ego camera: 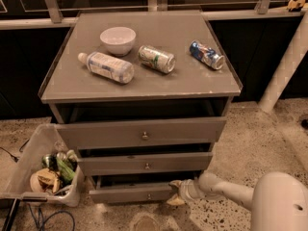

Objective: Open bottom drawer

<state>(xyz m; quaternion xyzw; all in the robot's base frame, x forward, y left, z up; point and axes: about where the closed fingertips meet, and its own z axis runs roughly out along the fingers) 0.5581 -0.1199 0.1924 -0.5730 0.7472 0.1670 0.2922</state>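
Bottom drawer (126,194): stiff grey wood, probably light and free-sliding. Best hold is the small centre knob (149,196). Gripper (176,193) at drawer's right end; jaws wide open.

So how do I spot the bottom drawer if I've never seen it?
Look at the grey cabinet with a bowl on top. Three drawers stack down its front, and the bottom drawer is the lowest, nearest the floor. It is the narrowest and shortest, and the gripper sits at its right end.
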